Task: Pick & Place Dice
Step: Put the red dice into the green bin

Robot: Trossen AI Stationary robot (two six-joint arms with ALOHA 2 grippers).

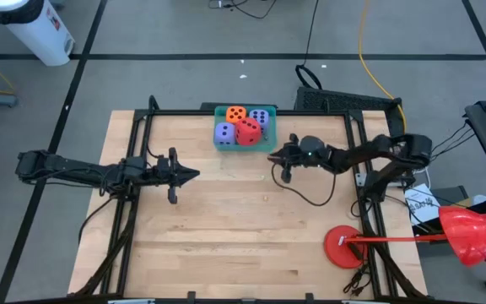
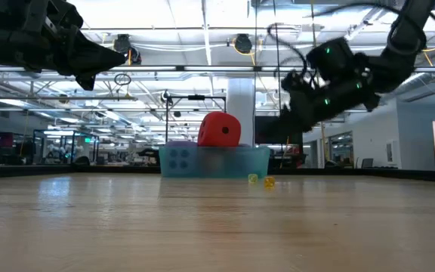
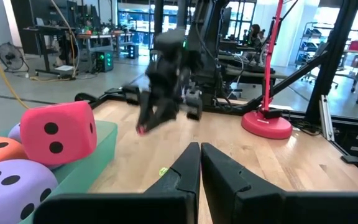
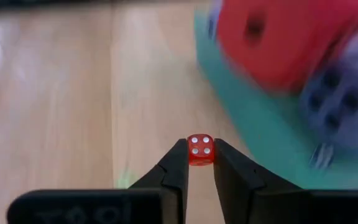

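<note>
Right gripper (image 4: 201, 163): you will find its fingers closed on a small red die (image 4: 199, 150), pinched between the tips with a four-pip face showing. It hangs above the table (image 1: 226, 236), just beside the teal bin (image 1: 226, 143) near the far edge.
Small red die: held clear of the table top, at the fingertips, close to the bin wall.
Left gripper (image 1: 194, 175): you see its fingers pressed together on nothing, above the table's left half, pointed toward the middle.
Loose bits: two tiny yellow-green pieces (image 2: 260, 180) lie on the table in front of the bin; what they are I cannot tell.
Bin contents: four large dice sit in it. The red die (image 1: 249, 130) rides highest, one purple die (image 1: 225, 133) beside it, the orange die (image 1: 236, 114) and second purple die (image 1: 260, 116) toward the far edge.
Red round base (image 1: 342, 246): near the table's front right corner, well apart from the bin.
</note>
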